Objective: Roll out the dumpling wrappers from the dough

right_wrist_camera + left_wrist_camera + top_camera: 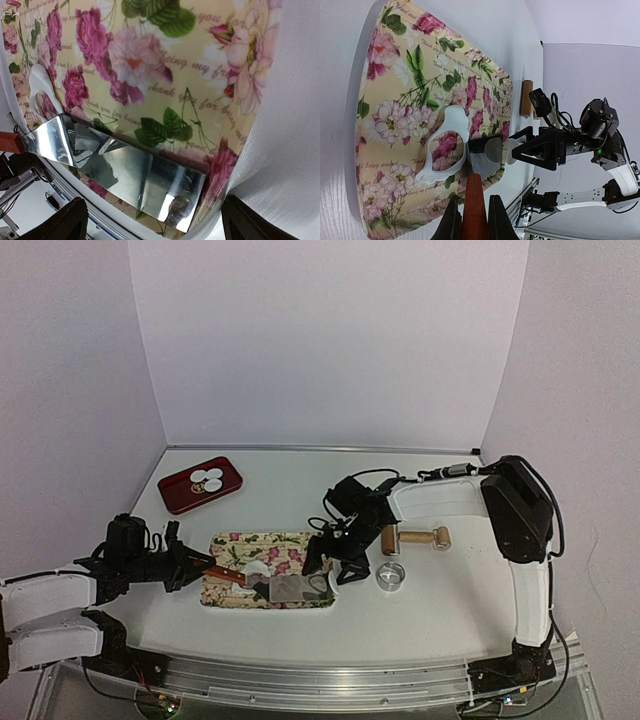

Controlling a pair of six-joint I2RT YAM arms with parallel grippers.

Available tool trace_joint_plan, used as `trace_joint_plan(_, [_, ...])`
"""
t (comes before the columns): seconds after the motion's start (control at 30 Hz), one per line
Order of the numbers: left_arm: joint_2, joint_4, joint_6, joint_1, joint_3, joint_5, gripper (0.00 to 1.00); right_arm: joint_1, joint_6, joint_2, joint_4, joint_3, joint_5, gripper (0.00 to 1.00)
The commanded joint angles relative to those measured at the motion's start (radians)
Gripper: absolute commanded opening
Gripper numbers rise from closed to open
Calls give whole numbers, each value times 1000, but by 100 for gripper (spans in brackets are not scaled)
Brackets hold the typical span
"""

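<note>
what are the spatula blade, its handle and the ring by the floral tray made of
The spatula blade looks like polished steel: it mirrors its surroundings. The spatula handle is reddish-brown and matte, probably wood, possibly plastic. The ring seems bare shiny metal, silvery with bright glints.

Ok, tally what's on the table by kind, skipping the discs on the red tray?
trays: 2, the red tray and the floral tray
dough sheet: 1
spatula: 1
rolling pin: 1
metal ring: 1
dough disc: 1
total: 7
</note>
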Motion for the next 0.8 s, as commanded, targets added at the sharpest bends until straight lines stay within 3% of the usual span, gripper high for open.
trace_joint_plan(0.0, [-29,52,-1,5,35,22,0,10,-2,-1,13,-1,-32,93])
trace_joint_plan(0.4, [-41,31,8,5,40,21,0,13,86,-93,3,14,-29,90])
trace_joint_plan(0.77, [-89,-77,49,5,75,11,0,16,99,-65,-63,35,-7,87])
